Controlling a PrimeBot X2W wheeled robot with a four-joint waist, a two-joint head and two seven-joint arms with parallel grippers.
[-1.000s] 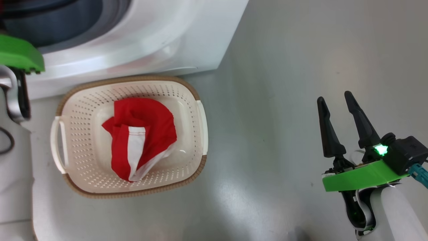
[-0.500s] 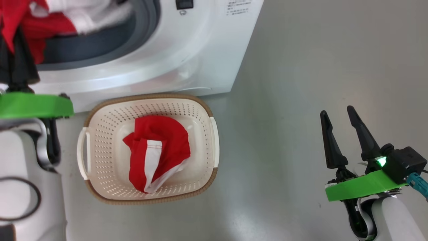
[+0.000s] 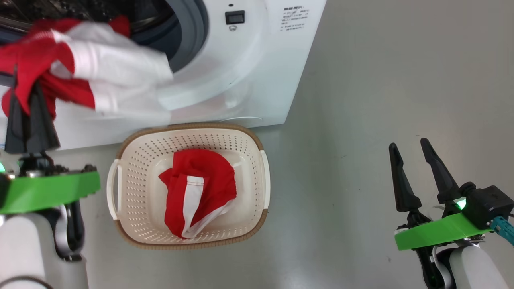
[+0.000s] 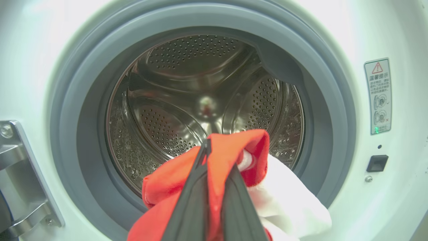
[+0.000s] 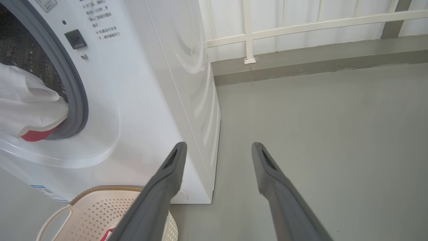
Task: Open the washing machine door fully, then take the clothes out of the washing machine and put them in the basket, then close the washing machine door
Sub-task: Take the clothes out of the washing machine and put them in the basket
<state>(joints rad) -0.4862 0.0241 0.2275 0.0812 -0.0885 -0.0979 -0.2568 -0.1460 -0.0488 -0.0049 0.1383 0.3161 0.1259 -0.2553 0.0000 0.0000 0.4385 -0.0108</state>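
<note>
While R gripper [image 3: 407,143] stays open (empty), L gripper [image 4: 217,157], pinching clothes [image 3: 100,60], has drawn them outward.

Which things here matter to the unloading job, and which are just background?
Job:
- washing machine and its drum
- red-and-white garment, pinched in the shut left gripper at the machine's opening
- second garment, lying in the basket
- right gripper, open and empty

Background:
- white railing
- warning sticker
- grey floor
</note>
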